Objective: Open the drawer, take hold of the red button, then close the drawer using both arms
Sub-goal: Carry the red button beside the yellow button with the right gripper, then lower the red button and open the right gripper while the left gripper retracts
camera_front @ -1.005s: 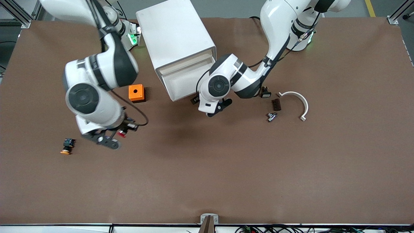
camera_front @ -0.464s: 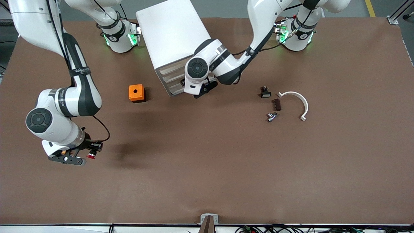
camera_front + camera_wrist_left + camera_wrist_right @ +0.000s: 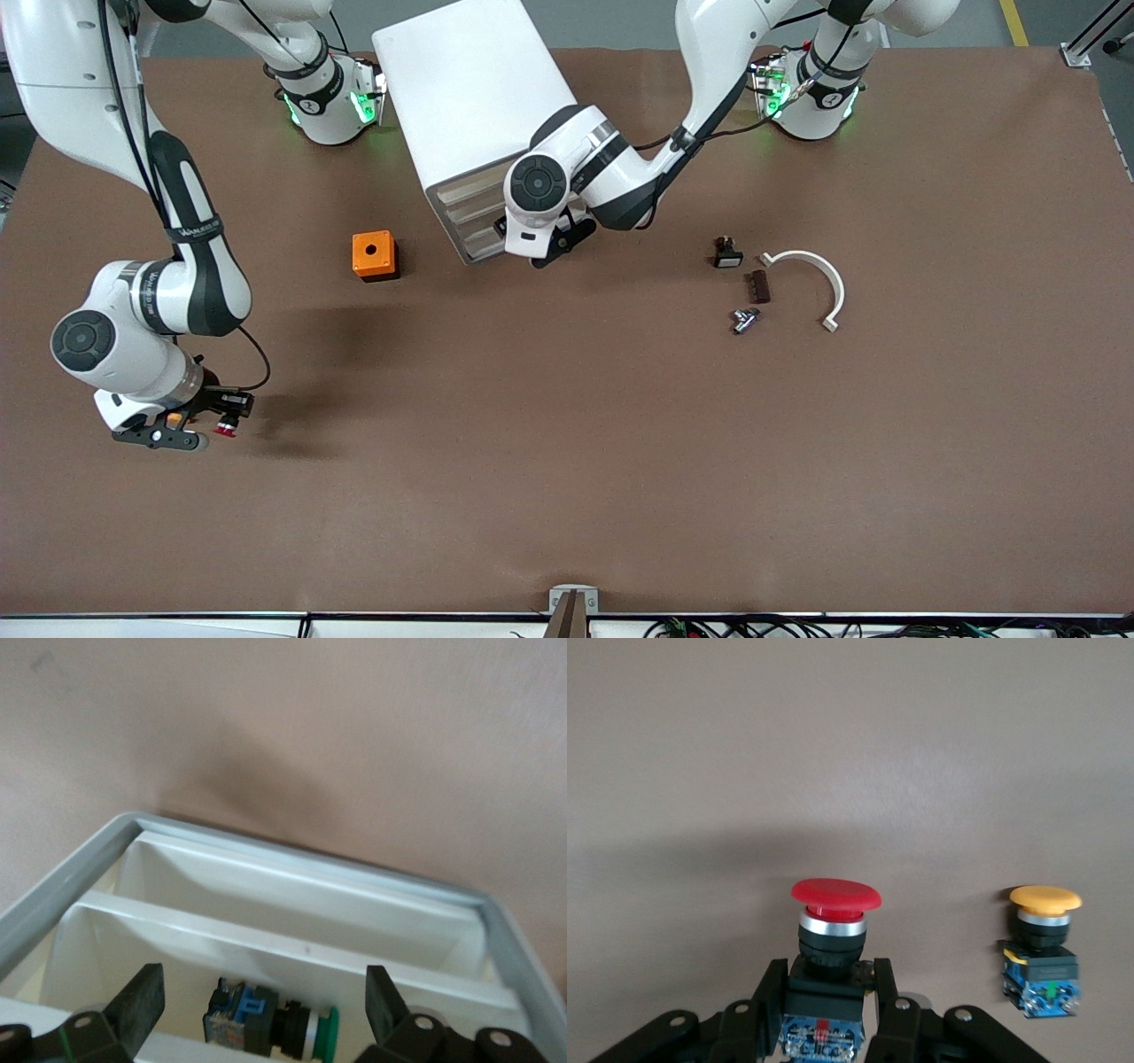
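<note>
Brown tabletop is filling the front view, and I am reading it as a clock face. At about eleven o'clock the white cabinet [image 3: 474,93] is standing with its stack of beige fronts facing the camera. The left gripper [image 3: 549,250] is hanging right at those fronts, over the drawer [image 3: 468,221]; from here I cannot tell how far the drawer is standing out. At nine o'clock, toward the right arm's end, the right gripper [image 3: 182,432] is hovering low over the table with the button [image 3: 227,429] showing red at its tip. An orange cube [image 3: 373,255] is sitting near ten o'clock, beside the cabinet. Around three o'clock a white curved piece [image 3: 837,282], a brown block [image 3: 757,286], a small black switch [image 3: 727,254] and a metal bit [image 3: 744,319] are lying close together.

Left wrist view: I am looking down into a white tray with dividers, the drawer [image 3: 266,935]. The left gripper [image 3: 261,997] is holding its fingers [image 3: 142,1005] wide apart, gripping nothing. A green-capped button [image 3: 270,1029] is lying on its side in the compartment below them.

Right wrist view: the right gripper [image 3: 824,997] is clamping the dark body of the button [image 3: 833,926], red cap upward, above the table. A yellow-capped button [image 3: 1044,948] is lying on its side on the table nearby, apart from it.
</note>
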Controlling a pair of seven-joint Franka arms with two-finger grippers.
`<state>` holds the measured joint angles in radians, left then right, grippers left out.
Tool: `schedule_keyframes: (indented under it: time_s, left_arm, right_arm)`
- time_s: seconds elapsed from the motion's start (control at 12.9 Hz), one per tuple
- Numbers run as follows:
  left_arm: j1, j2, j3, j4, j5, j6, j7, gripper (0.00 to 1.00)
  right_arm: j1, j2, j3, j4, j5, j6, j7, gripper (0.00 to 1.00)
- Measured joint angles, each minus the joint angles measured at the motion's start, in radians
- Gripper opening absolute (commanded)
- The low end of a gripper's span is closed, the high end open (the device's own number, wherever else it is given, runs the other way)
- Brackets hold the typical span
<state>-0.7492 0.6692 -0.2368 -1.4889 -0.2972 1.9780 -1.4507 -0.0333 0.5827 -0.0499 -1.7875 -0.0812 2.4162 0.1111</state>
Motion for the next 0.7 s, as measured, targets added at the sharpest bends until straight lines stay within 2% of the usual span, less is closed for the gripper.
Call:
schedule_keyframes:
  time_s: [0.15,0.39,0.7]
  left_arm:
    - [0.084,-0.028,0.008,0.014,0.068,-0.019,-0.001,1.00]
    - [0.259,-0.106,0.009,0.048,0.210,-0.136,0.050,1.00]
    - [0.453,-0.235,0.011,0.053,0.271,-0.285,0.321,1.00]
  right_arm:
    - [-0.002,0.020,0.003,-0.039,0.000,0.050,0.000,0.00]
    - [-0.010,0.034,0.004,-0.053,0.000,0.061,-0.046,0.00]
    - [-0.043,0.034,0.004,-0.054,0.000,0.061,-0.117,0.00]
